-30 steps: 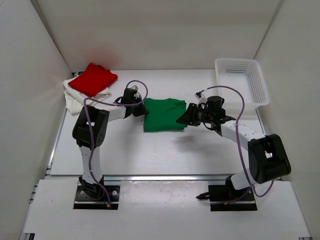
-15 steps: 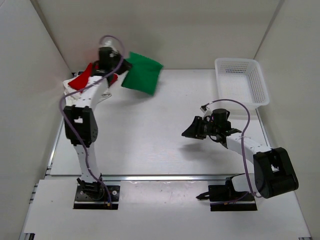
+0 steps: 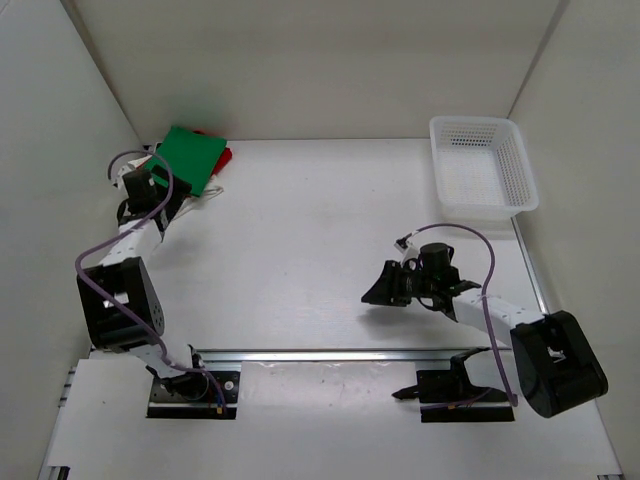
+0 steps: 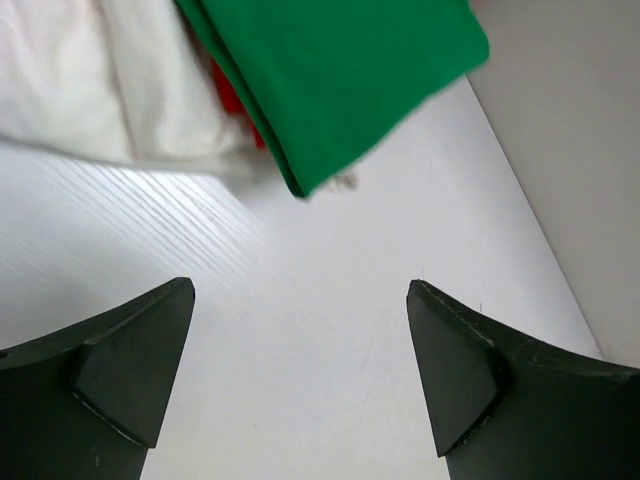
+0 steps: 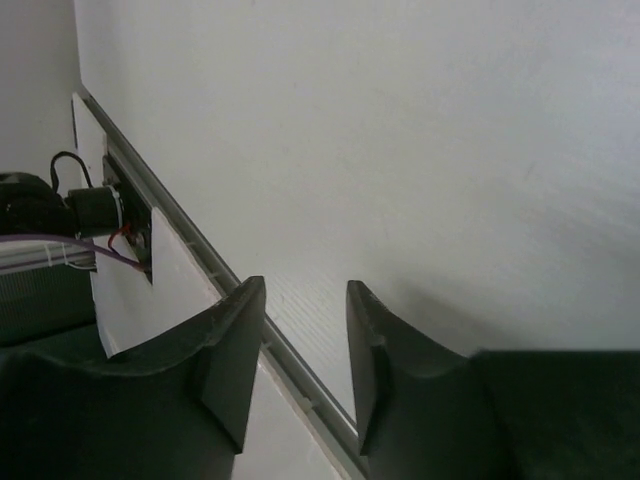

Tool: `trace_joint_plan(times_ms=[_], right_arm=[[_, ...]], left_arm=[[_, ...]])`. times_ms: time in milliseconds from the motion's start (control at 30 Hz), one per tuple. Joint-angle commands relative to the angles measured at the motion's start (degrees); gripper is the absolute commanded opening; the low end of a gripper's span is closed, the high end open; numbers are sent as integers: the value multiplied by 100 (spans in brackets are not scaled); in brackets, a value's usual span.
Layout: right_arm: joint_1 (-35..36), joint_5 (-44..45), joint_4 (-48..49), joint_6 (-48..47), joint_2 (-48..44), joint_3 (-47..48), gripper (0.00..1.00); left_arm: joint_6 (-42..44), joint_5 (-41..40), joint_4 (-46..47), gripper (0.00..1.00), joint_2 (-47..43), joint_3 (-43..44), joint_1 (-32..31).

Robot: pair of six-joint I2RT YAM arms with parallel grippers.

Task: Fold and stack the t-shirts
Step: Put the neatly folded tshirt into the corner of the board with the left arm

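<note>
White table [image 3: 300, 250], 10 o'clock corner: folded green t-shirt [image 3: 190, 158] tops red t-shirt [image 4: 228, 100] and off-white t-shirt [image 4: 80, 70], near-square, skewed toward 1 o'clock. Left gripper [image 4: 300, 320] and right gripper [image 5: 305, 310] gape empty.

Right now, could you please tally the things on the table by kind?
T-shirts: 3 (green shirt, red shirt, white shirt)
Basket: 1
Total: 4
</note>
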Motion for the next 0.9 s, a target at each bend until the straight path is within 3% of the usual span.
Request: trace_joint_plan(times_ms=[0,33,100,133,233,267,300,500,567,700,767,867], right_arm=[[209,231,271,70,-389,-294,39],[322,493,158,43,-503,-338,42],[533,802,-54,34,-670,-382,29],[673,1012,-115,43,-776,-409,27],[911,1425,-370,8,-961,-339,9],[1016,1758,-545,-10,-979,-339,33],[1113,1935,-695,-36,-1023,-278,99],[833,1068,-373,-370,-1128,-276,99],[1060,980,-318,-535,-1478,-278,99],[1798,2014,-548,-529,-2226,-347,99],[1739,2016,-415,-485,-2647,-479,99],[1642,2016,-590,-327,-2536,-401,99]], left_arm=[[-117,202,663,99,-664,-425,-379],[-64,263,576,99,-769,-496,-571],[172,369,487,98,-857,-575,-1046],[365,387,296,99,-849,-532,-1387],[779,229,-557,99,-797,-330,-2380],[902,211,-820,99,-796,-312,-2714],[895,168,-1031,99,-788,-303,-2961],[1026,228,-1604,99,-1182,-1137,-3483],[948,167,-1631,99,-1471,-1732,-3308],[1070,448,-1438,99,-2454,-2595,-2570],[1131,264,-1508,99,-2852,-2658,-2419],[1132,80,-1578,99,-3405,-2580,-2340]])
